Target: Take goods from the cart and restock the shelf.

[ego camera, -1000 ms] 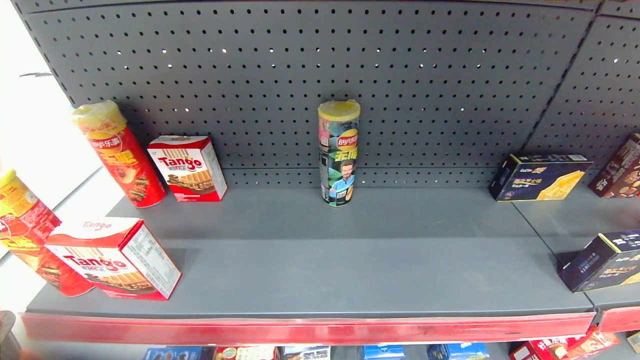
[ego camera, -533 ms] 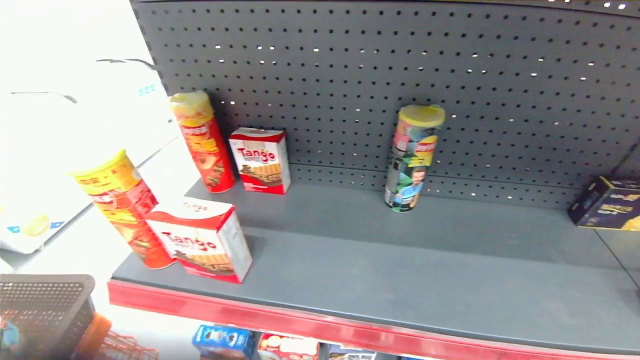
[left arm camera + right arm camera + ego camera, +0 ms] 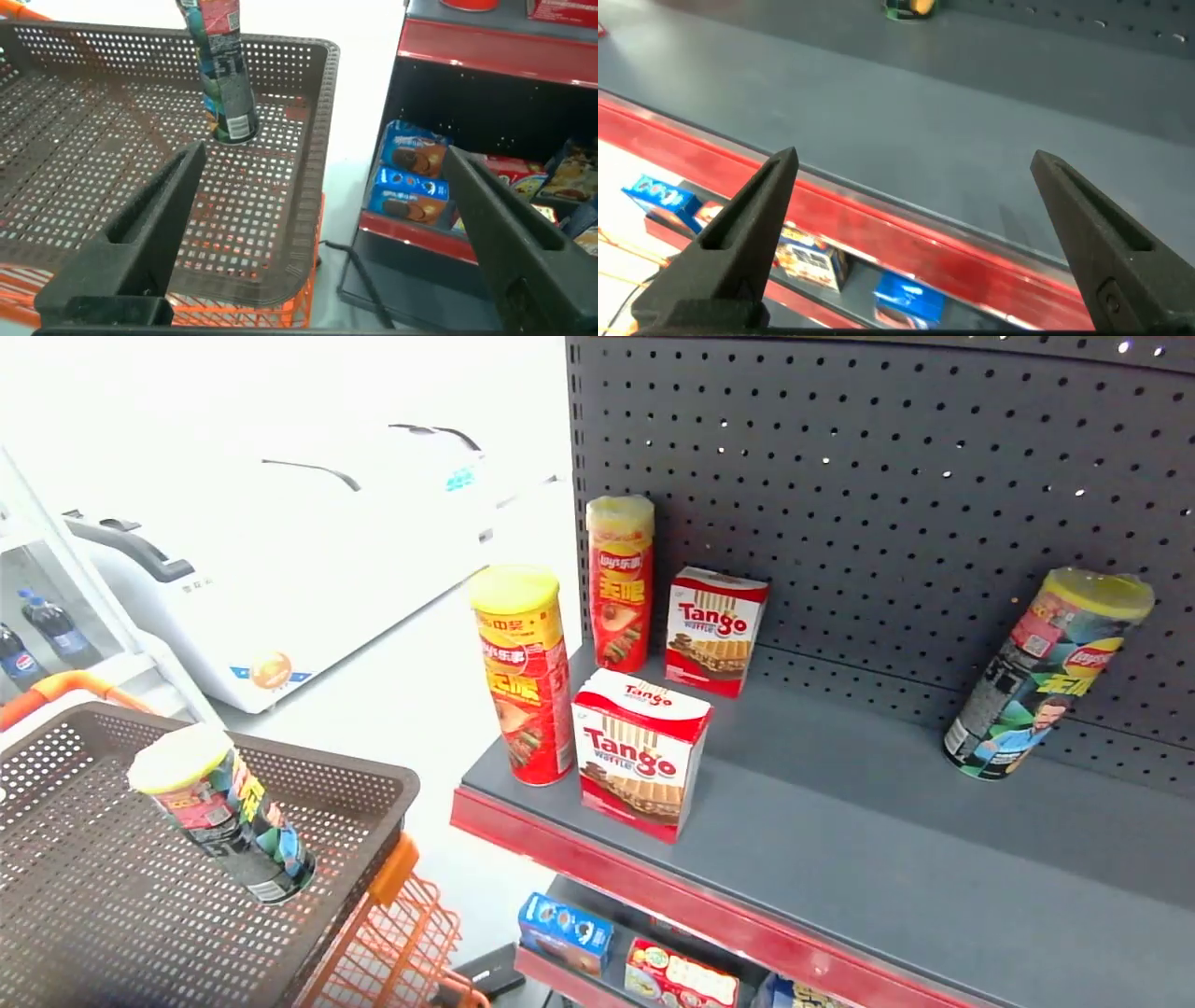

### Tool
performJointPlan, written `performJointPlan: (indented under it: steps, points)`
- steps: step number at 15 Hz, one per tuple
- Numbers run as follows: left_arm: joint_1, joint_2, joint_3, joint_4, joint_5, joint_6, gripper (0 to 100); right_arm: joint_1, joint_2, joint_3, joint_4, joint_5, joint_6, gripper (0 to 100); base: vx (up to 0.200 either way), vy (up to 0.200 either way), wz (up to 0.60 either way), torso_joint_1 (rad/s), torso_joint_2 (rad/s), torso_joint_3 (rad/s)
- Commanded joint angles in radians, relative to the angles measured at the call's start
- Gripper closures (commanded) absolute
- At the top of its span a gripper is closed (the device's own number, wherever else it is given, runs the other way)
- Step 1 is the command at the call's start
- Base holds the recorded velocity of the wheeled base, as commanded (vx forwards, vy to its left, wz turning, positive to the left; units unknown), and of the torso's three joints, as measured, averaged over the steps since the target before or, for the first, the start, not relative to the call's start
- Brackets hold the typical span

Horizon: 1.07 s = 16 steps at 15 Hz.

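Observation:
A dark chip can [image 3: 224, 821] with a yellow lid stands in the cart's brown perforated basket [image 3: 84, 905] at lower left. In the left wrist view that can [image 3: 220, 84] stands beyond my left gripper [image 3: 318, 247], which is open and holds nothing, near the basket rim [image 3: 313, 159]. The grey shelf [image 3: 840, 840] with a red front edge carries two red chip cans [image 3: 523, 677], two red-and-white wafer boxes [image 3: 639, 756] and a matching dark can [image 3: 1041, 677] by the pegboard. My right gripper [image 3: 915, 243] is open in front of the shelf board [image 3: 952, 121].
A white chest freezer [image 3: 308, 551] stands behind the cart, with bottles [image 3: 37, 635] at the far left. The cart frame [image 3: 392, 943] is orange wire. Blue cookie boxes [image 3: 411, 182] and other packs fill the lower shelf. The middle of the grey shelf is bare.
The head camera has swung to the left, so the whole picture has shifted. The cart basket with its can has come into view. Nothing on the shelf has moved.

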Motion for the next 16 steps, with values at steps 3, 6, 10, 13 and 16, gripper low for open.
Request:
performJointPlan:
  steps: [3,6,10,13,16]
  points:
    - [0.001,0.001,0.0,0.0,0.0,0.0,0,0.0,0.001,0.0,0.0,-0.001,0.0,0,0.0,0.0,0.0,0.0,0.0,0.0]
    - [0.003,0.001,-0.032,0.01,0.015,0.006,0,0.0,0.001,0.0,0.0,-0.001,0.0,0,0.0,0.0,0.0,0.0,0.0,0.0]
    - [0.006,0.245,-0.245,0.085,0.046,0.031,0,0.0,0.001,0.0,0.0,-0.001,0.0,0,0.0,0.0,0.0,0.0,0.0,0.0]
    - [0.072,0.507,-0.321,0.033,0.083,0.015,0,0.0,0.001,0.0,0.0,-0.001,0.0,0,0.0,0.0,0.0,0.0,0.0,0.0]
    - [0.234,0.685,-0.341,0.0,-0.008,0.031,0,0.0,0.001,0.0,0.0,-0.001,0.0,0,0.0,0.0,0.0,0.0,0.0,0.0]
